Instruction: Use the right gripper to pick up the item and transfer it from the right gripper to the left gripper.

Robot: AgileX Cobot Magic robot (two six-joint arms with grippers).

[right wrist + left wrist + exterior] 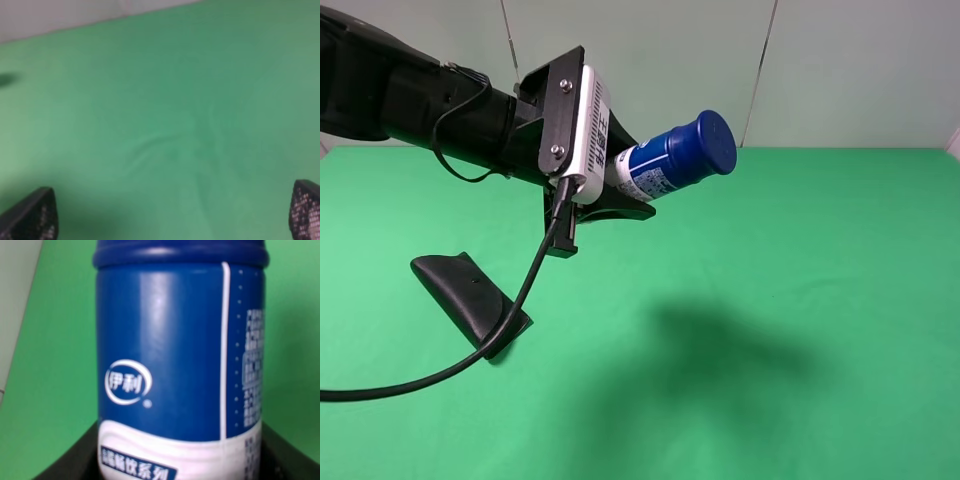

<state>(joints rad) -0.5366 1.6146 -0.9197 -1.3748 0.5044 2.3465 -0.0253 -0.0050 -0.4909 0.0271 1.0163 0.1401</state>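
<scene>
green cloth (820,300) covers the whole table, with pale wall panels (840,70) behind its far edge. the item (685,155), a blue and white can, is off the cloth, held in the air over the middle of the table from left to right, closer to the far edge than the near one. it lies tilted, its round blue cap (717,142) pointing towards the right edge and slightly up. the left gripper (625,195) is pinched on the can's white lower body; its white printed plate (592,135) faces the camera and a black cable (510,310) trails down off the left edge. in the left wrist view the can (180,365) fills the picture, black fingers (75,460) flanking its base. a flat black case (470,300) lies on the cloth near the left edge, under the arm. a soft shadow (720,350) falls mid-table. the right gripper (170,215) shows only in its own wrist view, fingertips (32,217) spread wide with nothing between them, bare cloth below.
</scene>
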